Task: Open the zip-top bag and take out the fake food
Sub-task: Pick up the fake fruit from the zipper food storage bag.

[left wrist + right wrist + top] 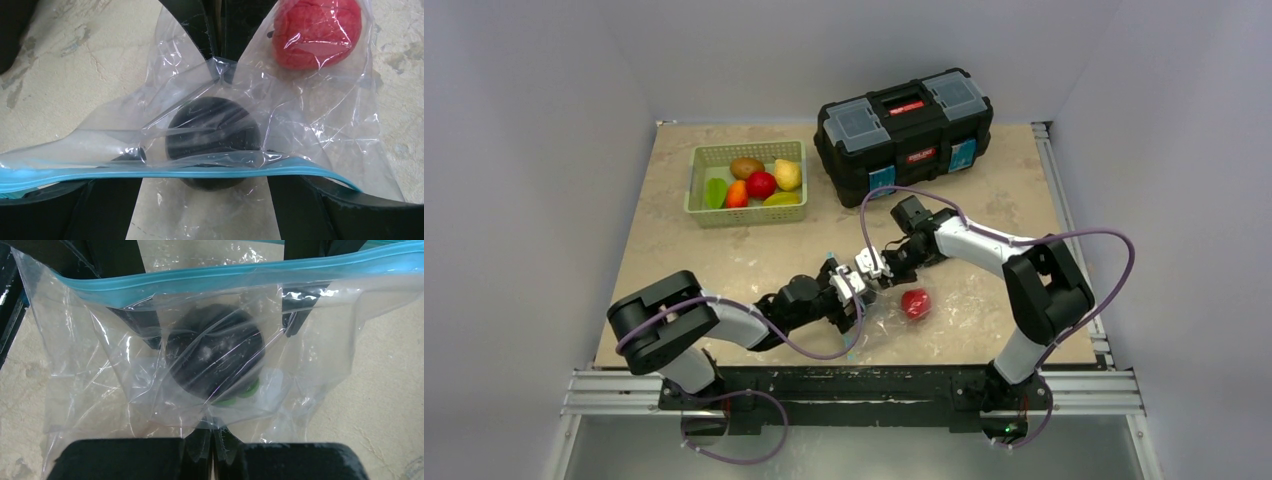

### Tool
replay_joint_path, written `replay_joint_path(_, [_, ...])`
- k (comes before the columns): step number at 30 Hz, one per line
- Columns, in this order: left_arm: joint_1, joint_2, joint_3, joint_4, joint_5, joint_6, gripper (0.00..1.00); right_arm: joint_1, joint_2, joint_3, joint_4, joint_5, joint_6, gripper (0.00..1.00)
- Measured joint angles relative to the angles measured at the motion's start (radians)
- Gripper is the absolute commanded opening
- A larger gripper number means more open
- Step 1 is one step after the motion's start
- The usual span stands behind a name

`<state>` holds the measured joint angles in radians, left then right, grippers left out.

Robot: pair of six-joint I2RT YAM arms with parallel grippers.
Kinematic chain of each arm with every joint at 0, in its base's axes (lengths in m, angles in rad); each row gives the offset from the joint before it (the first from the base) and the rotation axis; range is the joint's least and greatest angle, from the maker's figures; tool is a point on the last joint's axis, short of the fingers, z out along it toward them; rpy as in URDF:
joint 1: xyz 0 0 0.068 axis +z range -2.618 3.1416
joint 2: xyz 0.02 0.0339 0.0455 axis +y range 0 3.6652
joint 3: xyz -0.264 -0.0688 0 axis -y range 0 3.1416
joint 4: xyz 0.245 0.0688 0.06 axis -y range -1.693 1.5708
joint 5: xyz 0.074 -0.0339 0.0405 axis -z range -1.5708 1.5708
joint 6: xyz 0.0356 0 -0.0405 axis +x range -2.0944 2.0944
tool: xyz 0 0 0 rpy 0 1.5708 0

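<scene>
1. Right gripper: fingers pressed together, pinching a fold of the zip-top bag below its teal zip strip.
2. Left gripper: fingers apart, facing the right gripper tip to tip. The zip strip lies across both fingers, and the table shows in the gap.
3. Red fruit: inside the bag, resting on the table just beside the right gripper's fingers.
4. Bag mouth: cannot tell whether it is sealed.
5. Room: the green basket holding other fruits and the black toolbox sit well beyond both grippers. The table's near edge lies nearer the robot than the left gripper.
</scene>
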<state>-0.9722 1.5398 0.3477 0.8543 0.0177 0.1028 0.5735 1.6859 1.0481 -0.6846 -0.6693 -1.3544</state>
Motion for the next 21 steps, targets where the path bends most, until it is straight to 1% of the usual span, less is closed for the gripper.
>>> replay_joint_path(6, [0.001, 0.060, 0.002, 0.056, -0.003, -0.018, 0.88, -0.008, 0.017, 0.002, -0.011, 0.017, 0.013, 0.00])
replay_joint_path(15, [0.001, 0.085, 0.002, 0.107, -0.017, -0.040, 0.89, -0.009, 0.017, 0.009, -0.013, 0.022, 0.031, 0.00])
replay_joint_path(19, [0.001, 0.120, 0.002, 0.190, -0.024, -0.045, 0.85, -0.010, 0.017, 0.024, -0.024, 0.011, 0.033, 0.00])
replay_joint_path(21, [0.001, 0.138, 0.001, 0.237, -0.025, -0.056, 0.78, -0.010, 0.022, 0.033, -0.033, -0.004, 0.035, 0.00])
